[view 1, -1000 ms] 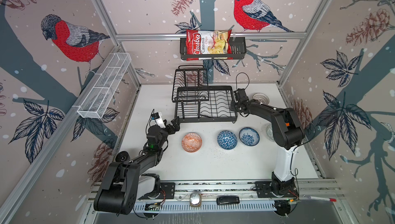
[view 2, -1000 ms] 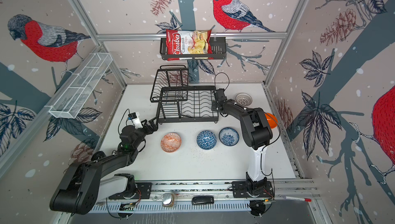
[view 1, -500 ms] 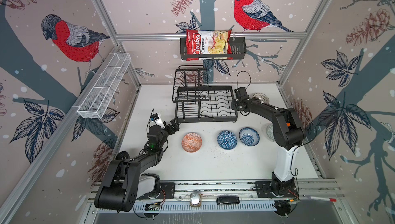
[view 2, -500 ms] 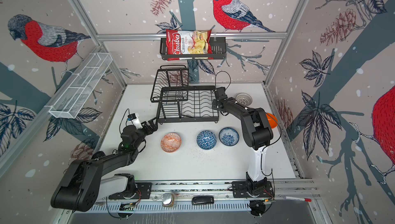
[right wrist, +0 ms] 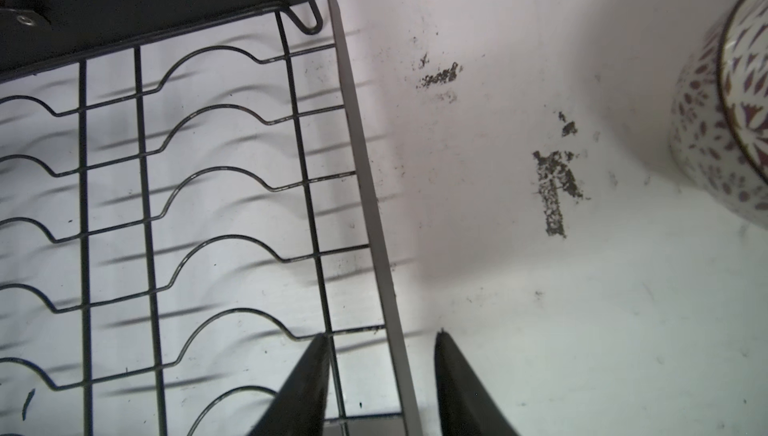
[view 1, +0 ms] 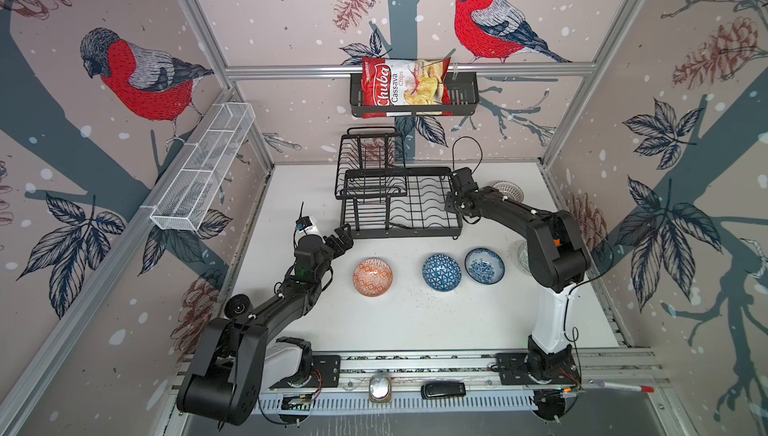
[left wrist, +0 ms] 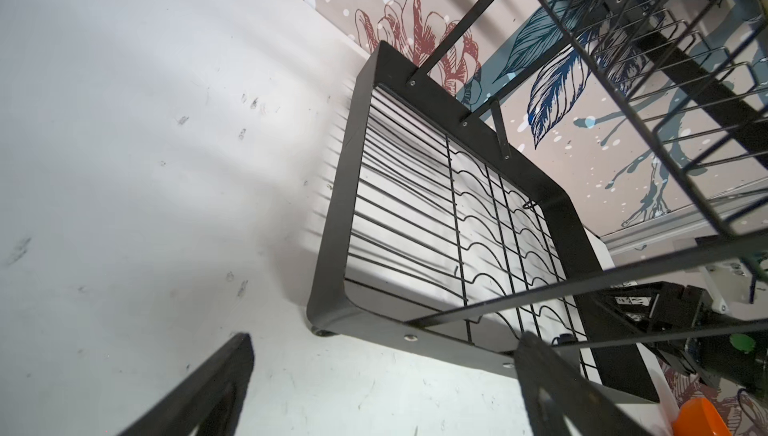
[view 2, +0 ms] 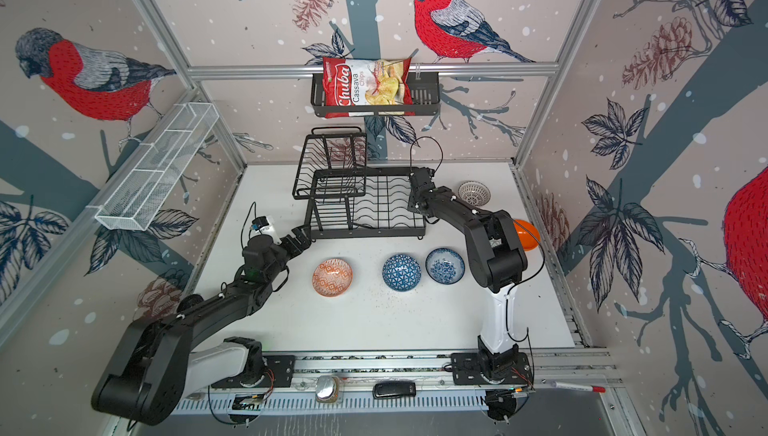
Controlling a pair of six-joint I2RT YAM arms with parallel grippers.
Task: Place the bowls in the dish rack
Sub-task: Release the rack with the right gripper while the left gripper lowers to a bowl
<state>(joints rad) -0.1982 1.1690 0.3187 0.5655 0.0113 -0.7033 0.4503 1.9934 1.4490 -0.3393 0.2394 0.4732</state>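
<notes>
The black wire dish rack (view 1: 407, 232) (view 2: 365, 233) stands at the back middle with nothing in it. My right gripper (view 1: 453, 194) (right wrist: 380, 338) is open and straddles the rack's right rim (right wrist: 374, 205) with a gap on each side. My left gripper (view 1: 343, 236) (left wrist: 386, 342) is open and empty just off the rack's front left corner (left wrist: 328, 246). In front of the rack lie the orange-white bowl (view 1: 372, 276), the blue triangle bowl (view 1: 441, 272) and the blue floral bowl (view 1: 484, 265). The white lattice bowl (view 1: 508, 191) (right wrist: 715, 122) sits right of the rack. My right arm half hides the grey-white bowl (view 1: 521, 251) and the plain orange bowl (view 2: 527, 234).
A black slatted basket (view 1: 461, 99) with a chips bag (view 1: 401, 86) hangs on the back wall. A long white mesh shelf (view 1: 203, 167) runs along the left wall. The rack's raised upper tier (view 1: 372, 155) overhangs its left half. Walls close in on three sides.
My right gripper's jaws have spread apart from nearly shut on the rack's right rim. The rack and the left arm have hardly moved.
</notes>
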